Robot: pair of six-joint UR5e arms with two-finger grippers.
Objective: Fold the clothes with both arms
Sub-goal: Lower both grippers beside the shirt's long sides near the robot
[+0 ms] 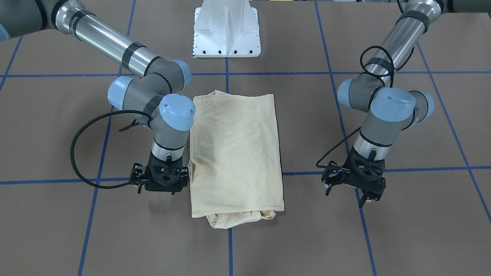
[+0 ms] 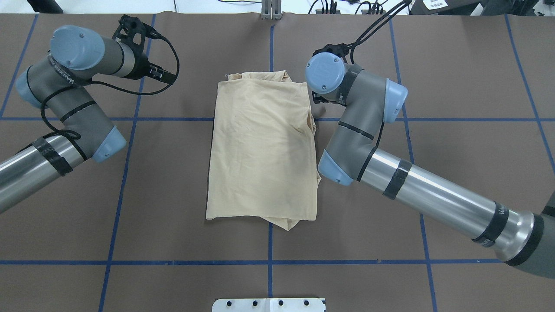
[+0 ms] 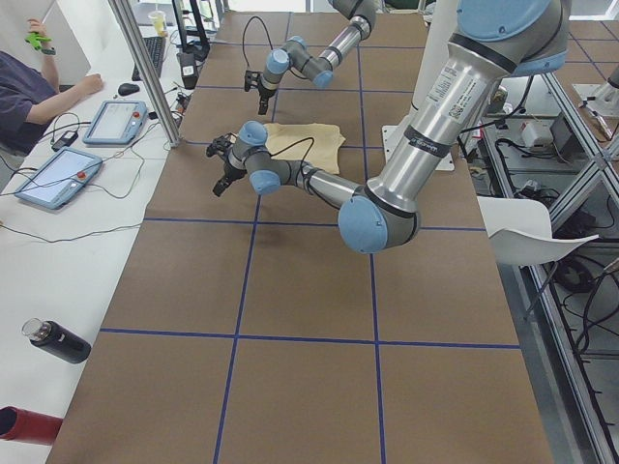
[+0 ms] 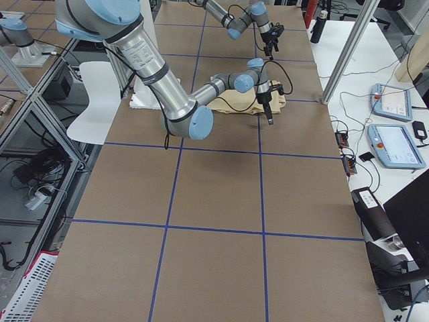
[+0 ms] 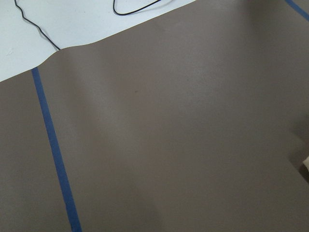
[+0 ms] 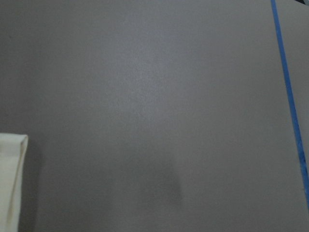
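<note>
Nearest the operators' side, the brown surface (image 1: 57,230) lies bare, crossed by blue tape lines (image 1: 230,249), with wide room on both flanks.

Next comes the near end of the T-shirt (image 1: 236,149). It is folded into a long cream rectangle that lies flat along the centre tape line, plain side up. At this near end a bunched roll of fabric pokes out from under the top layer. The long edges are fairly straight, with light creases across the panel.

The right hand (image 1: 157,189) hangs just beside one long edge, level with the shirt's near third. Its fingers point down, spread and grasping nothing. Its wrist view shows only a sliver of the cream edge in the lower left corner and bare surface elsewhere.

The left hand (image 1: 344,197) hangs well apart from the opposite long edge, over a tape crossing. It is likewise released and empty, and open surface lies between it and the cloth.

Farther back, the right arm (image 1: 115,42) and left arm (image 1: 399,42) slope in from the far corners, leaving the shirt's far end uncovered. A small fold peak sticks out at the far corner.

Behind that stands the white pedestal (image 1: 227,30), apart from the cloth.

On the white side bench a black bottle (image 3: 56,340) stands upright; I cannot tell what it contains
</note>
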